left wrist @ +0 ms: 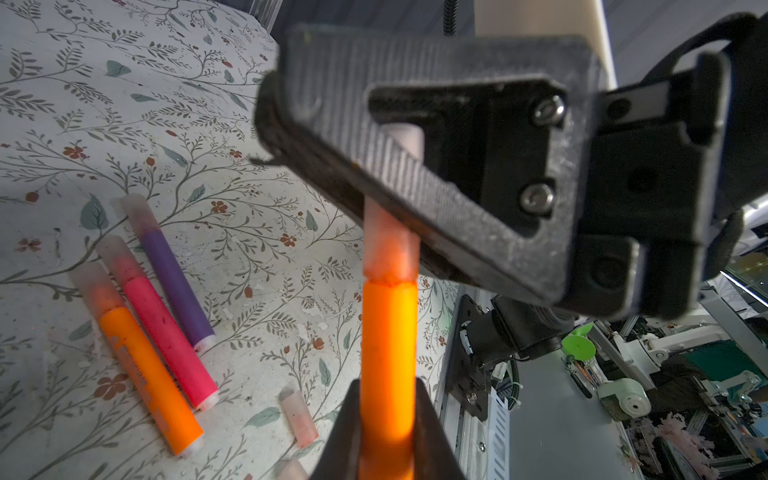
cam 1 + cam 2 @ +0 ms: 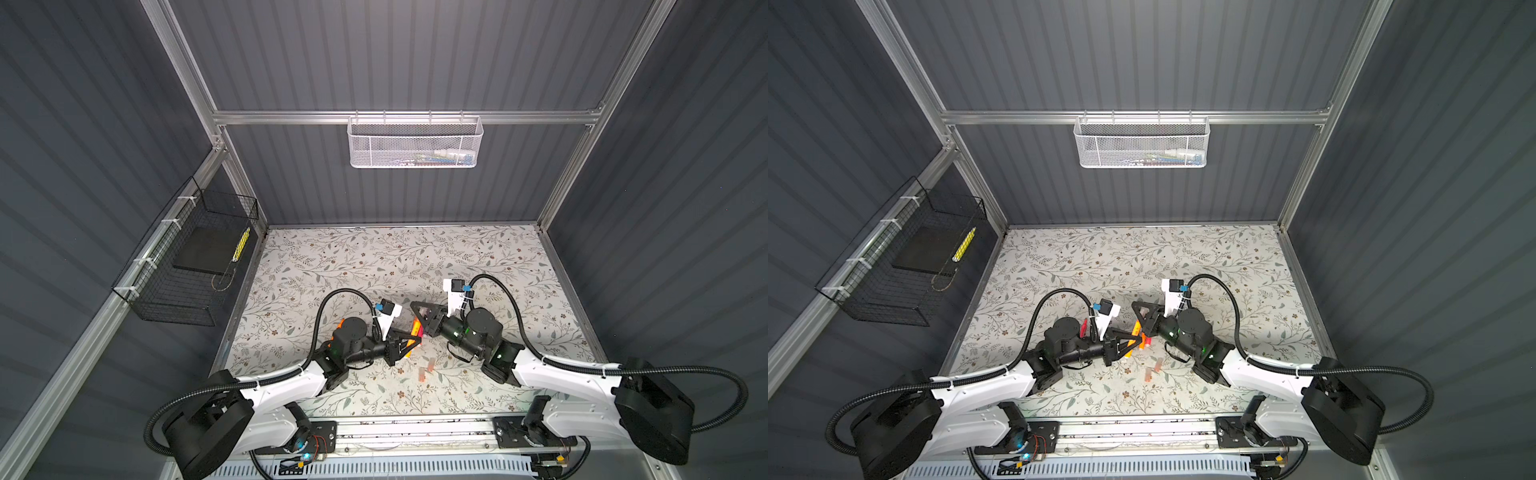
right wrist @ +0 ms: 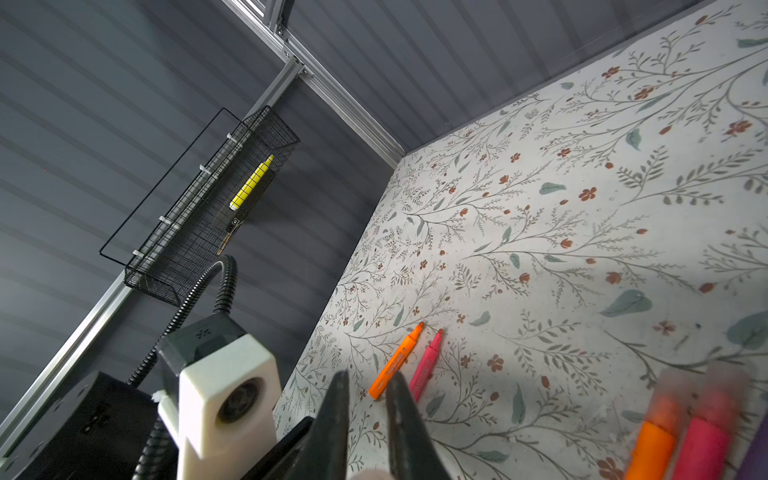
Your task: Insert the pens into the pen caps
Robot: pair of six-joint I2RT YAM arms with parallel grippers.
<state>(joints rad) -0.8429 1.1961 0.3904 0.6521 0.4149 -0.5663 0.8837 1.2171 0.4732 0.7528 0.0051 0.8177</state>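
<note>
We saw the orange pen [image 1: 388,332] gripped in the closed left tool [image 1: 388,386]. Its far end ran into a pale cap [image 1: 390,249], which the right tool [image 3: 368,386] pinched shut between its jaws. The cap's rim touched the orange barrel. Both tools met over the middle of the table [image 3: 582,166], toward its front edge.

Three capped pens [image 1: 166,332] lay side by side there, with two loose caps [image 1: 297,415] just beside them. Two uncapped pens [image 3: 397,361] lay nearer the left edge.

The right tool's finger hid the cap's upper part, and the held pen's rear end was cut off. We could not tell whether the cap sat fully home.
</note>
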